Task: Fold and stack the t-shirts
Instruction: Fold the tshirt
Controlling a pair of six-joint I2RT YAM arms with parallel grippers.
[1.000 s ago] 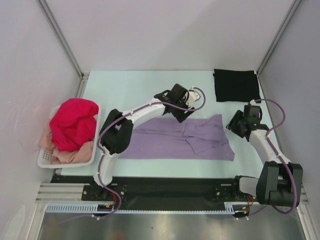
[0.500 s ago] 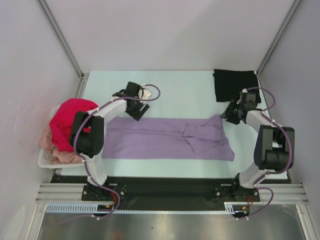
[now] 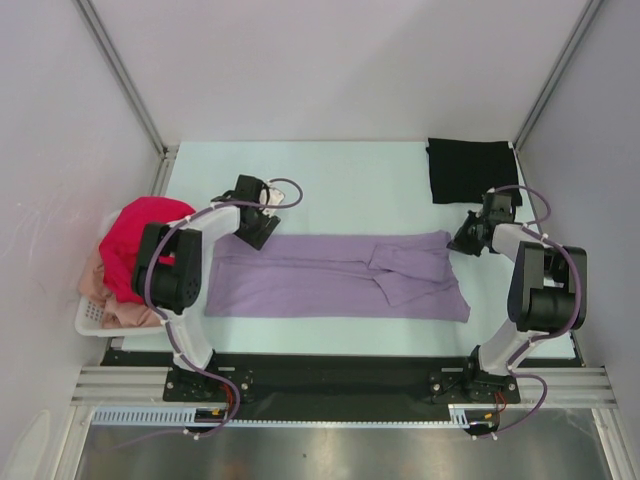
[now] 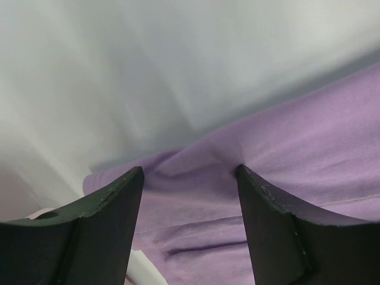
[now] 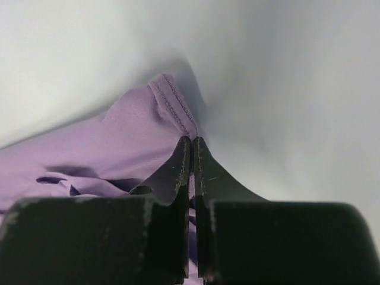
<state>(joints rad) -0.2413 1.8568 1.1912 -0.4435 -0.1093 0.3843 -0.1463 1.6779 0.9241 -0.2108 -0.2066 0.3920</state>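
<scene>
A lavender t-shirt (image 3: 330, 280) lies spread flat across the table's middle. My left gripper (image 3: 245, 236) is at its far left corner, open. In the left wrist view the two fingers (image 4: 113, 202) straddle the rumpled lavender cloth (image 4: 285, 136). My right gripper (image 3: 459, 243) is at the far right corner. In the right wrist view this gripper (image 5: 192, 139) is shut, with the hemmed edge of the lavender shirt (image 5: 107, 142) pinched between its fingers. A black t-shirt (image 3: 472, 170) lies folded square at the back right. Magenta-red (image 3: 150, 245) and peach-pink (image 3: 140, 312) shirts sit in the basket.
A white plastic basket (image 3: 85, 322) stands at the left edge of the table, beside the left arm. Grey walls close in the table on the left, back and right. The arm bases sit on a black rail at the near edge.
The left gripper swept left along the shirt's far edge to its left corner. The right gripper moved up to the right corner and shut on it. The far edge now lies straighter.
</scene>
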